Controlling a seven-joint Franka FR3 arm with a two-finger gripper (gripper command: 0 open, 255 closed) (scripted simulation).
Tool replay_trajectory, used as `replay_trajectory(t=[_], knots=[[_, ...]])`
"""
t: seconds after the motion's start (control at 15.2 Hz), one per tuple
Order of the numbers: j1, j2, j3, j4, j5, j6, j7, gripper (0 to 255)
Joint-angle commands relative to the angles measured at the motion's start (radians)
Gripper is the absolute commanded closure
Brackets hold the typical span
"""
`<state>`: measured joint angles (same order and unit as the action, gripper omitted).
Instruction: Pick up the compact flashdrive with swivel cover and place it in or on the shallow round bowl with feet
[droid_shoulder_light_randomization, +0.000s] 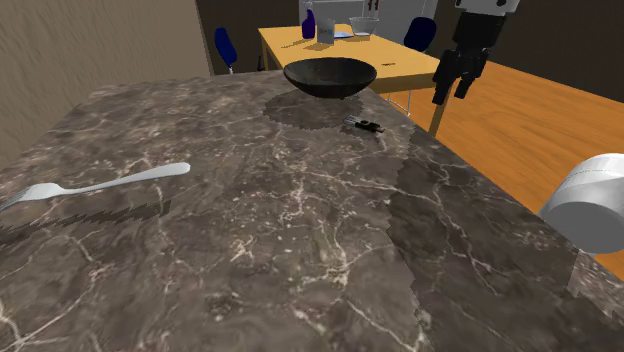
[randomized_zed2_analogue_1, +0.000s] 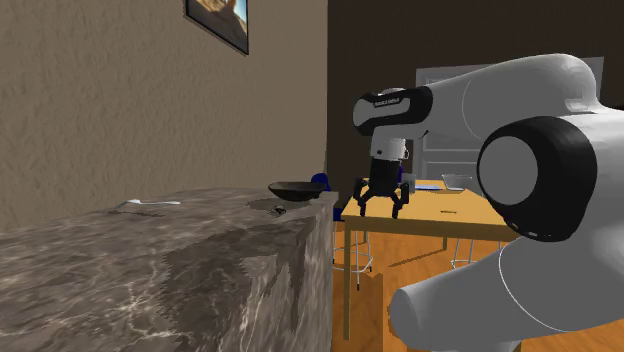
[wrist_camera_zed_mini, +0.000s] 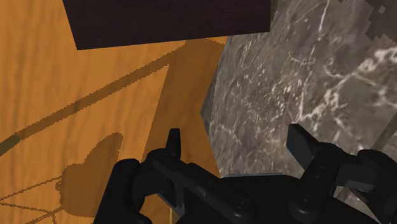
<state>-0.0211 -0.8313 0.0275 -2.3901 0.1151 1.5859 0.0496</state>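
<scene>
The flashdrive is a small dark stick with a metal cover, lying on the marble table near its far right edge. Just behind it stands the shallow dark round bowl. My black gripper hangs open in the air beyond the table's edge, to the right of the flashdrive and above its level, holding nothing. In the wrist view the gripper has its fingers wide apart over the table's corner and the wooden floor.
A silver fork lies at the shoulder view's left on the marble. Behind stands a wooden table with a few items and blue chairs. The arm's white link shows at the lower right.
</scene>
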Motion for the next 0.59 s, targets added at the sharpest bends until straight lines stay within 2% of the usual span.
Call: replay_trajectory(t=[0.0,0.53], knots=[[0.000,0.000,0.000,0.000,0.000,0.000,0.000,0],[0.072,0.116,0.172,0.158,0.065,-0.016,0.117,0]])
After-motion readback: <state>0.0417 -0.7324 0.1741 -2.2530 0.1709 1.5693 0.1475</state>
